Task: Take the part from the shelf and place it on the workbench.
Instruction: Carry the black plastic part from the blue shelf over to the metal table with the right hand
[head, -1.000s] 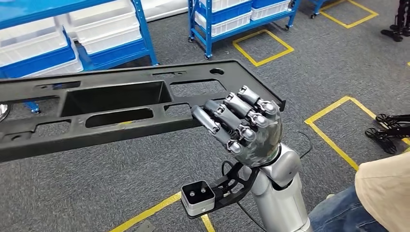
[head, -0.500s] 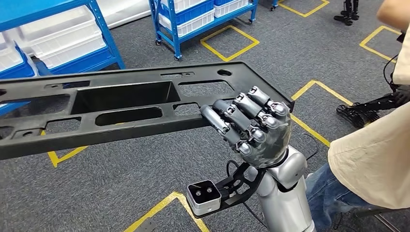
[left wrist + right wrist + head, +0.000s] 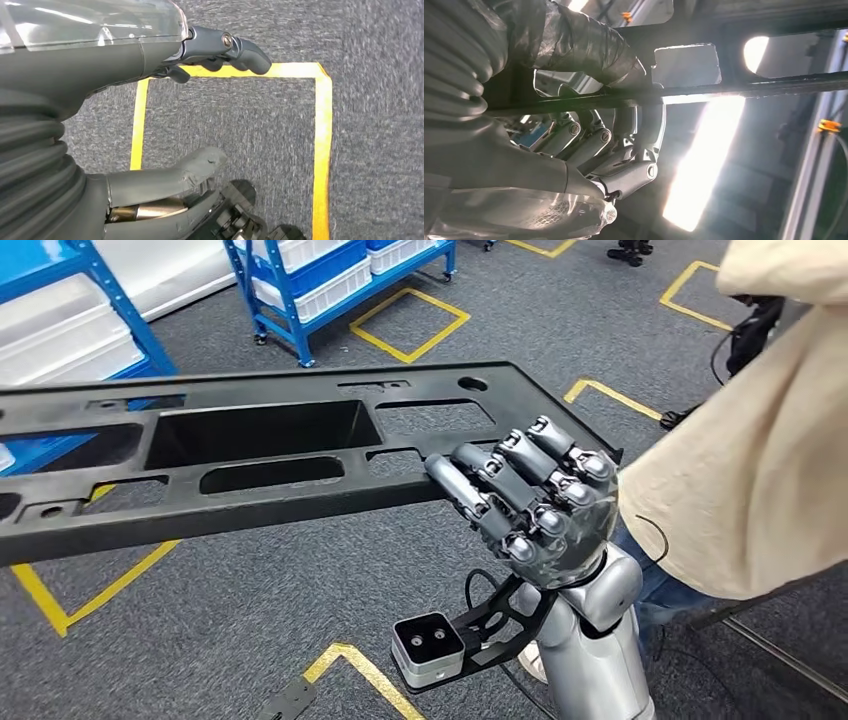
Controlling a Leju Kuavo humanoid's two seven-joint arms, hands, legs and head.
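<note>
So the right hand (image 3: 535, 502) is wrapped over the near edge of the long black plastic frame panel with cut-out windows (image 3: 250, 455), fingers (image 3: 490, 485) curled down over the top and, in the right wrist view, the thumb (image 3: 579, 42) pressing on the other side, so it's got a proper hold on it. The panel hangs level in the air over the grey carpet floor (image 3: 230, 610), stretching away to the robot's left. The left hand (image 3: 150, 115) has nothing in it, fingers loosely curved and apart, above a yellow tape square (image 3: 320, 145) on the carpet. Farther back there's a blue metal shelf rack with white bins (image 3: 330, 280), and a person in a beige shirt (image 3: 750, 460) stands just beside the right arm
</note>
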